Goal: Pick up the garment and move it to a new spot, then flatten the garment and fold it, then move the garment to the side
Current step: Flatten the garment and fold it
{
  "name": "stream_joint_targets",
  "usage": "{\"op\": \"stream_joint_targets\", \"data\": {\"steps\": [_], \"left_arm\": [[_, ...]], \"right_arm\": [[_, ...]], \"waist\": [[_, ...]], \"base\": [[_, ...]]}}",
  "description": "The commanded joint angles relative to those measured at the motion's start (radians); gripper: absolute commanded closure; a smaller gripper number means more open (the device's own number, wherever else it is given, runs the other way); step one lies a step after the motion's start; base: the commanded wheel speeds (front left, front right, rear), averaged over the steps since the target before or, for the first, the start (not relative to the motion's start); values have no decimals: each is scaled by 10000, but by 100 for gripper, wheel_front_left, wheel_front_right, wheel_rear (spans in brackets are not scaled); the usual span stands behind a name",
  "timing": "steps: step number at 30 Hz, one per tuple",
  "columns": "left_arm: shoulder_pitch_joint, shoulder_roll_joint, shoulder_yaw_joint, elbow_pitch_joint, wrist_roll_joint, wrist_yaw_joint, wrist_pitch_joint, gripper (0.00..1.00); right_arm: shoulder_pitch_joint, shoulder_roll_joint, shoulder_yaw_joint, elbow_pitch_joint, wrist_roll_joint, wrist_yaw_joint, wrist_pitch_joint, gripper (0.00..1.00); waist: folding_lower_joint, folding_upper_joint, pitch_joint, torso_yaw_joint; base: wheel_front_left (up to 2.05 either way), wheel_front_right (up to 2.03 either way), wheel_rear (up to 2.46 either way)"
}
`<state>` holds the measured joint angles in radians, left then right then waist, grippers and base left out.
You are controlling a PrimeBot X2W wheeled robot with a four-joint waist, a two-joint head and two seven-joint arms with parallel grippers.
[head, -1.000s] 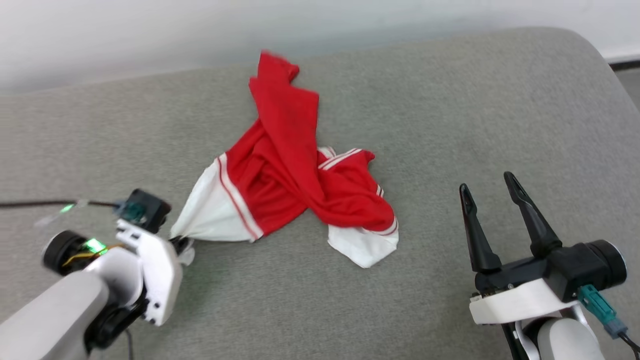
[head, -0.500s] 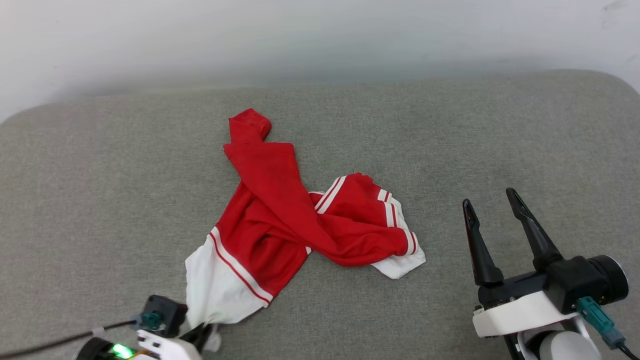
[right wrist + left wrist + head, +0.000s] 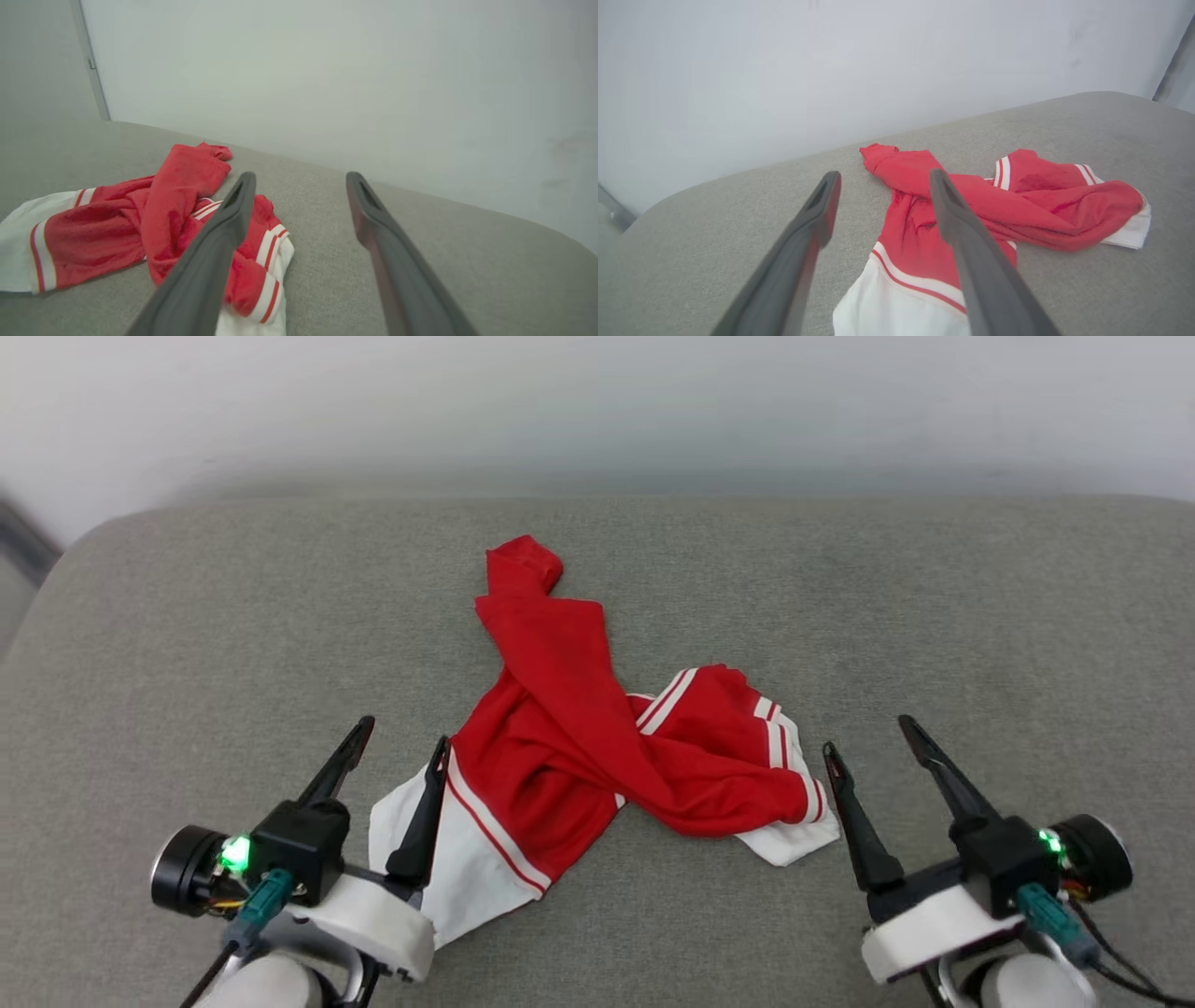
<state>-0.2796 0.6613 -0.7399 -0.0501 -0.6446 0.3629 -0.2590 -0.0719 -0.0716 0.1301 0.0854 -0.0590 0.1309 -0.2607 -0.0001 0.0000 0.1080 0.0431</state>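
1 garment [image 3: 560, 709] bunched, L gripper [image 3: 403, 733] apart, poss. touching sleeve, R gripper [image 3: 865, 734] apart

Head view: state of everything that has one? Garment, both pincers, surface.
garment: crumpled and twisted, unfolded, lying loose on the cushion, not gripped.
left pincer: open, holding nothing, one finger over the garment's near-left edge.
right pincer: open, holding nothing, just beside the garment's right end.
grey cushion: flat, bearing the garment.
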Motion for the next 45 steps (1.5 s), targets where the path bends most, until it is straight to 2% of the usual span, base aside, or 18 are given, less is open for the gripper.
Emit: {"op": "stream_joint_targets", "data": {"steps": [1, 4, 7, 12, 15, 20, 25, 30, 36, 37, 38, 39, 45], "left_arm": [[-123, -122, 60, -88, 241, 55, -55, 0], [-110, -651, 616, -622, 1085, 78, -76, 0], [147, -1213, 911, -828, 1632, -262, -61, 0], [244, -2062, 1280, -670, 2185, -910, -63, 0], [284, -2520, 1482, -540, 2380, -1290, -63, 0], [144, -3231, 1736, -320, 2742, -1995, -64, 0], [81, -3911, 1871, -146, 3100, -2592, -65, 0], [196, -4419, 1891, 111, 3297, -3173, -65, 0], [385, -4804, 2136, 247, 3592, -3538, -65, 0], [434, -4854, 2184, 275, 3641, -3574, -66, 0], [469, -4893, 2231, 300, 3707, -3624, -66, 0], [491, -4920, 2278, 324, 3753, -3642, -66, 0], [698, -5009, 2542, 550, 3980, -3878, -66, 0]], "right_arm": [[-430, -262, 153, 49, 81, -5, 148, 0], [-1412, -987, 1164, 368, 401, -3, 1279, 0], [-2784, -2053, 2304, 682, 1170, -6, 2950, 0], [-5042, -3207, 3927, 1202, 3505, -5, 6374, 0], [-6319, -3542, 4535, 1537, 4891, -5, 8121, 0], [-8032, -3618, 5244, 2716, 6146, -3, 10412, 0], [-9086, -3533, 5605, 4151, 6541, -3, 11356, 0], [-9512, -3515, 5905, 5482, 6586, -3, 11637, 0], [-9520, -3691, 6620, 6476, 6427, -3, 11535, 0], [-9439, -3675, 6723, 6680, 6456, -3, 11570, 11], [-9369, -3659, 6826, 6819, 6501, -3, 11538, 73], [-9317, -3655, 6905, 6930, 6549, -5, 11475, 100], [-9418, -3920, 6847, 7167, 6957, -8, 10875, 100]], "waist": [[1, 0, 144, 271], [1, 0, 459, 697], [1, 0, 789, 1261], [1, 0, 1320, 2185], [1, 0, 1625, 2655], [1, 0, 2018, 3408], [1, 0, 2382, 4141], [1, 0, 2675, 4770], [1, 0, 2811, 5186], [1, 0, 2816, 5193], [1, 0, 2819, 5198], [1, 0, 2812, 5200], [1, 0, 2374, 5108]], "base": [[0, 0, 0], [0, 0, 0], [0, 0, 0], [0, 0, 0], [0, 0, 0], [0, 0, 0], [0, 0, 0], [0, 0, 0], [0, 0, 0], [0, 0, 0], [0, 0, 0], [0, 0, 0], [0, 0, 0]]}}
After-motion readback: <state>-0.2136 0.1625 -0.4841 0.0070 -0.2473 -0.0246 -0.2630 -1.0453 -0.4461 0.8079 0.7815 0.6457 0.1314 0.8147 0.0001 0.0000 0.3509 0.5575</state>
